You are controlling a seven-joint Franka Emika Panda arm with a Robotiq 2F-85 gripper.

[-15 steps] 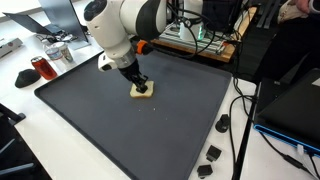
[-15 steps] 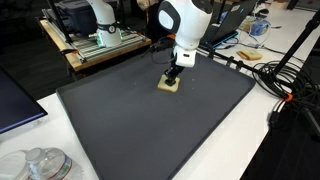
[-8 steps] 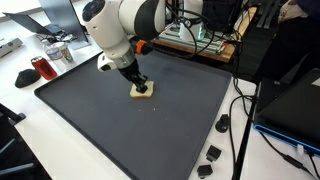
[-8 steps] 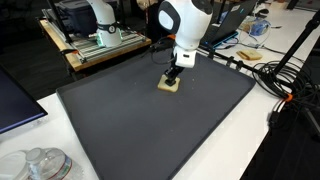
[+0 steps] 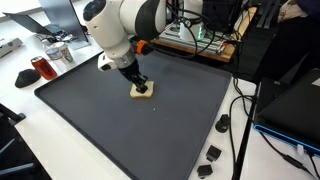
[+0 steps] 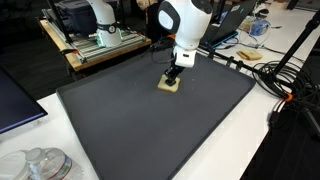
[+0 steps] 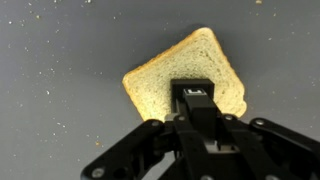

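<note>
A slice of bread (image 7: pixel 160 72) lies flat on the dark grey mat (image 5: pixel 120 135), toward its far side in both exterior views (image 5: pixel 144 93) (image 6: pixel 168 87). My gripper (image 7: pixel 192 92) points straight down over the slice, its two fingers partly closed with a small gap. The tips rest on or just above the bread's top face; I cannot tell whether they touch it. A small black block is held between the fingers. The white arm comes down to the gripper (image 5: pixel 139 84) (image 6: pixel 173 77) from above, and the gripper hides part of the slice.
A red cup (image 5: pixel 41 68) and clutter stand on the white table beyond the mat. Small black parts (image 5: pixel 213 153) and cables (image 6: pixel 275 75) lie off one mat edge. A wooden rack (image 6: pixel 95 48) with a second robot stands behind. Clear containers (image 6: pixel 40 165) sit near a corner.
</note>
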